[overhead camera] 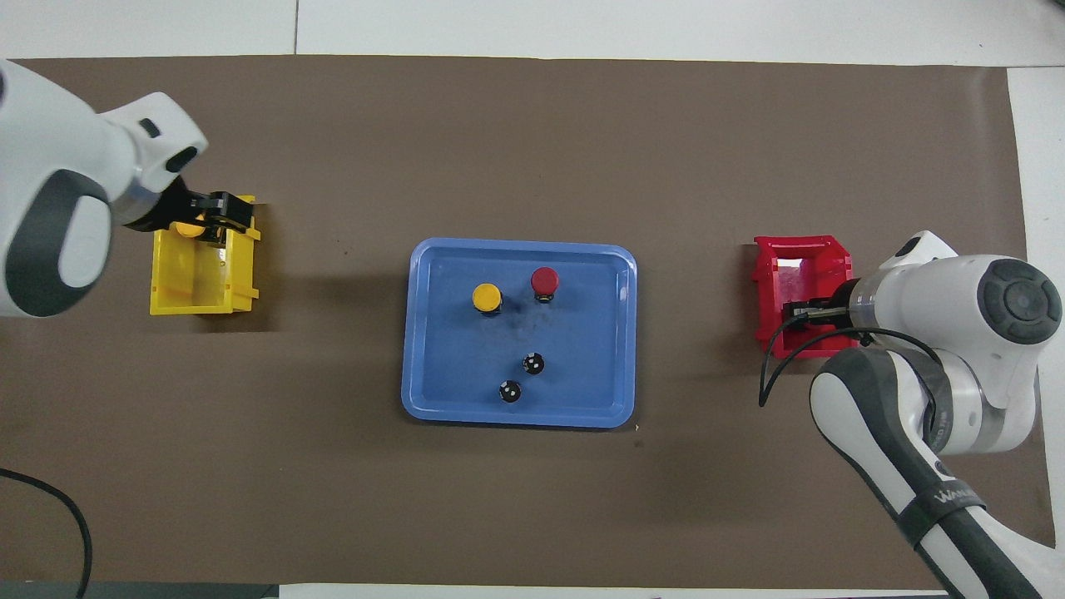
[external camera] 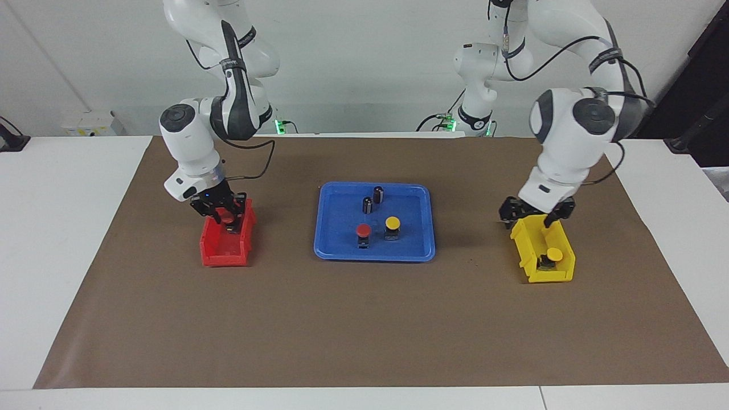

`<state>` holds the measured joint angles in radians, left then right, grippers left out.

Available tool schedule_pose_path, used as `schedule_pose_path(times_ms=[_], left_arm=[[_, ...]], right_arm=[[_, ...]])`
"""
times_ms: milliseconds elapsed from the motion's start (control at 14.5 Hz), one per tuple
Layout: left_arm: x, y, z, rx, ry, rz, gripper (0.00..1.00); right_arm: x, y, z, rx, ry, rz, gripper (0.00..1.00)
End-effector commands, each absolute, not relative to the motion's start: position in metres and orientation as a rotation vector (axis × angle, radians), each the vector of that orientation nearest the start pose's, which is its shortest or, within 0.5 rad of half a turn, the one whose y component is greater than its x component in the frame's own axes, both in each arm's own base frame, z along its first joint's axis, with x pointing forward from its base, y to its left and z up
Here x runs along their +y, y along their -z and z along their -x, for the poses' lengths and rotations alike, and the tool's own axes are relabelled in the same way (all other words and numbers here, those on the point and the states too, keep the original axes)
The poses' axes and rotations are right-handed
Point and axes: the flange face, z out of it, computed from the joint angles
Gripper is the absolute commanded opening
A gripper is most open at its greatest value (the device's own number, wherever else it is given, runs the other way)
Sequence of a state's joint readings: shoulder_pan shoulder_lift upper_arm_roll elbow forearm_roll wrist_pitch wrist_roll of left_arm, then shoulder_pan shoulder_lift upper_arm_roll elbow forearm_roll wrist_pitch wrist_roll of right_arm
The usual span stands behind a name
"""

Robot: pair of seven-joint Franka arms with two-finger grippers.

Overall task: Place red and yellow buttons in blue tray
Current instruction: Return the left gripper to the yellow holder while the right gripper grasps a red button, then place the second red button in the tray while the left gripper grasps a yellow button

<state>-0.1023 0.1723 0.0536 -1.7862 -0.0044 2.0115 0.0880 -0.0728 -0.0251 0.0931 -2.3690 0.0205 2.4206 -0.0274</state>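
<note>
Facing the robots reveals a red button (external camera: pixel 227 217) between the right end effector's (external camera: pixel 223 216) spread fingers; left's grip unclear.

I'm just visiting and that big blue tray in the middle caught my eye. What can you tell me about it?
The blue tray is a wide, flat rectangle with rounded corners and a low rim; it looks like plastic. It lies flat on the brown mat, midway between the red bin and the yellow bin. Standing in it are a red button, a yellow button and two dark cylinders. No pincer touches it.
</note>
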Motion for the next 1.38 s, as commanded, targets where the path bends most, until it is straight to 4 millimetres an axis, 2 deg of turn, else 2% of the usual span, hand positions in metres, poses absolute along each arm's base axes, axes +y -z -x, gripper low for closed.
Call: schedule_pose_path(times_ms=[0,138,206,344,413,481,550,688,757,825,1032,1169,1238,1307], left_arm=[[0.007,-0.449,-0.627,0.187,0.212,3.170,1.00],[0.003,-0.430,-0.638,0.162,0.249,3.166,0.95],[0.001,-0.412,-0.643,0.158,0.232,3.166,0.91],[0.000,-0.399,-0.647,0.156,0.263,3.161,0.88],[-0.001,-0.393,-0.648,0.159,0.256,3.160,0.86],[-0.001,-0.390,-0.649,0.164,0.256,3.159,0.82],[-0.002,-0.386,-0.650,0.171,0.251,3.159,0.81],[-0.006,-0.376,-0.646,0.186,0.238,3.159,0.79],[-0.007,-0.371,-0.644,0.187,0.236,3.159,0.79],[-0.012,-0.370,-0.643,0.199,0.233,3.159,0.78],[-0.018,-0.369,-0.641,0.209,0.214,3.162,0.77],[-0.020,-0.364,-0.637,0.216,0.195,3.164,0.75],[-0.019,-0.361,-0.633,0.216,0.182,3.164,0.75],[-0.017,-0.359,-0.631,0.215,0.173,3.165,0.75]], right_arm=[[0.006,-0.344,-0.500,-0.074,0.116,3.114,0.33],[0.007,-0.367,-0.520,-0.076,0.035,3.110,0.32],[0.012,-0.393,-0.538,-0.083,-0.006,3.105,0.32],[0.024,-0.440,-0.567,-0.040,-0.065,3.100,0.32],[0.042,-0.459,-0.579,-0.013,-0.086,3.098,0.32],[0.077,-0.479,-0.590,0.012,-0.085,3.095,0.32],[0.115,-0.487,-0.595,0.087,-0.059,3.091,0.32],[0.183,-0.483,-0.594,0.248,0.042,3.053,0.32],[0.213,-0.479,-0.587,0.278,0.074,3.030,0.32],[0.232,-0.468,-0.580,0.293,0.094,3.018,0.32],[0.253,-0.437,-0.570,0.255,0.113,3.012,0.32],[0.260,-0.413,-0.573,0.240,0.105,3.014,0.33],[0.272,-0.399,-0.569,0.213,0.097,3.017,0.33],[0.275,-0.389,-0.568,0.205,0.090,3.019,0.33]])
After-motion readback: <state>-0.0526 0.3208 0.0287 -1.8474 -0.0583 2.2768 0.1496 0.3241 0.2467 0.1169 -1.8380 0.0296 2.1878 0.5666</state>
